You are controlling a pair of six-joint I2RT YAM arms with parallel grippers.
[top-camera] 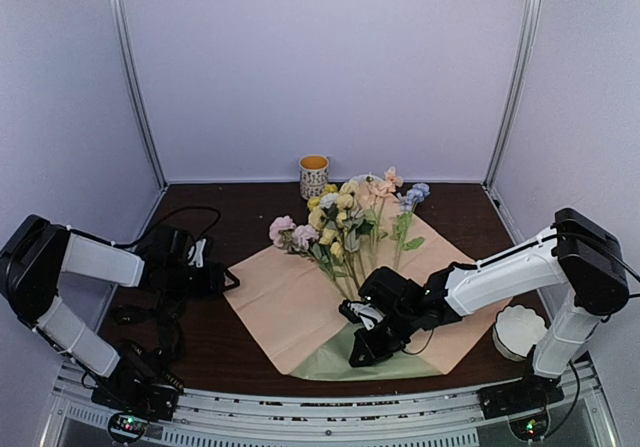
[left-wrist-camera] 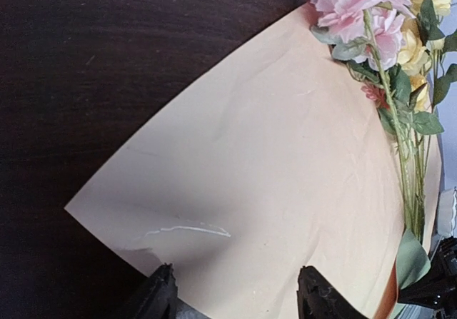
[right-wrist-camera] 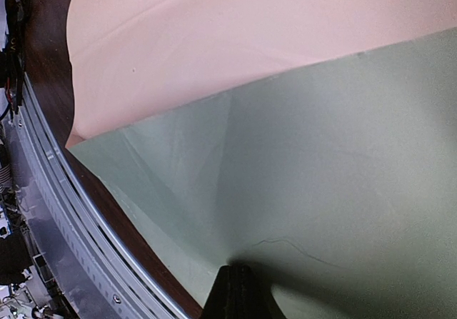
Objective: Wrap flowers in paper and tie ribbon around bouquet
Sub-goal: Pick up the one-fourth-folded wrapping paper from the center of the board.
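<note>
Spread flat on table [top-camera: 250,207], peach face up, beneath both grippers: paper [top-camera: 290,297], laid out as a diamond, likely for rolling around the stems. Lying across it, just beyond right gripper [top-camera: 360,349]: flowers [top-camera: 345,222], blooms away, stems converging toward the fingers, placed for a fold over them. Clamped shut on paper's near corner, with its green face turned up; judging by creases meeting at the fingertips [right-wrist-camera: 239,290], a real pinch. Poised over paper's left corner: left gripper [left-wrist-camera: 239,294], jaws parted, gripping nothing, seemingly ready to take that edge. Dark ribbon lies on the table at left, near the left arm.
</note>
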